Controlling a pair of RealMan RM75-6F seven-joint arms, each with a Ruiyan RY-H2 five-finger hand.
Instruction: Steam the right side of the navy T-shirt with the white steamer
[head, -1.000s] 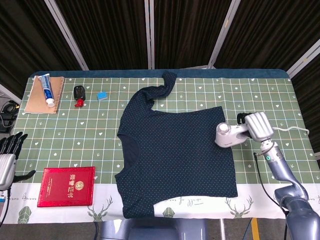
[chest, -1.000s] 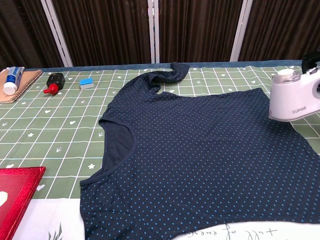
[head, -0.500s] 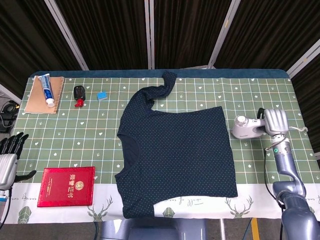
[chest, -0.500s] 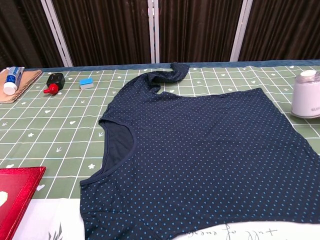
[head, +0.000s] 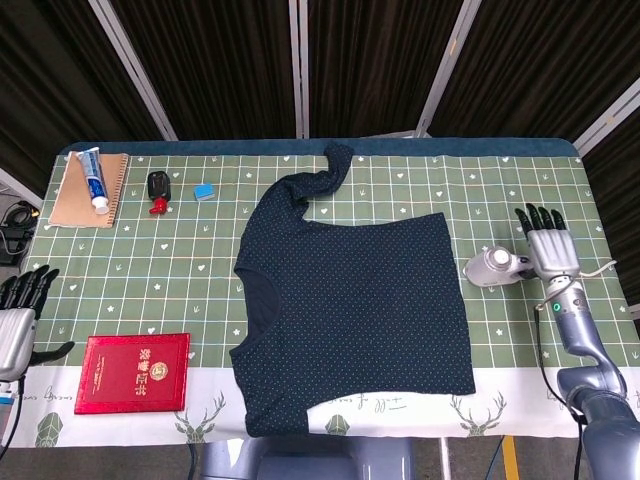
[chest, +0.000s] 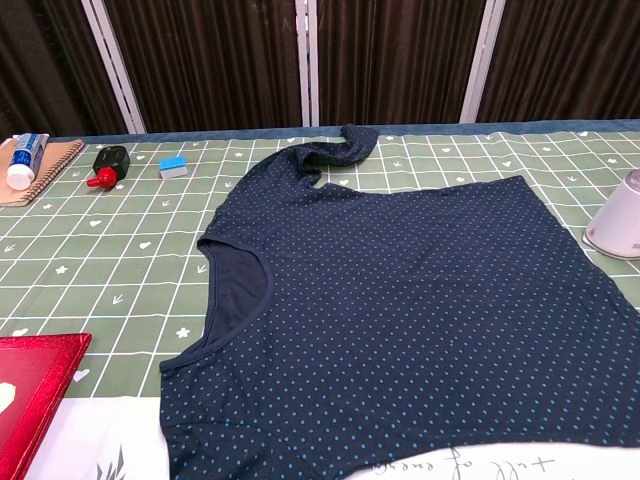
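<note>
The navy dotted T-shirt (head: 350, 310) lies flat on the green checked cloth, one sleeve bunched at the top (head: 335, 165). The white steamer (head: 492, 267) rests on the cloth just off the shirt's right edge; the chest view shows it at the far right border (chest: 622, 225). My right hand (head: 548, 245) is right beside the steamer's handle end, fingers straightened and spread upward, holding nothing. My left hand (head: 18, 310) hangs off the table's left edge with its fingers apart and nothing in it. Neither hand appears in the chest view.
A red booklet (head: 133, 372) lies at the front left. At the back left are a notebook (head: 88, 192) with a toothpaste tube (head: 93, 178) on it, a black-and-red item (head: 158, 190) and a small blue block (head: 204, 191). The steamer's white cord (head: 590, 263) trails right.
The right hand carried the steamer rightward off the shirt, set it on the cloth beside the hem, and opened its fingers off the handle. The left hand stayed put.
</note>
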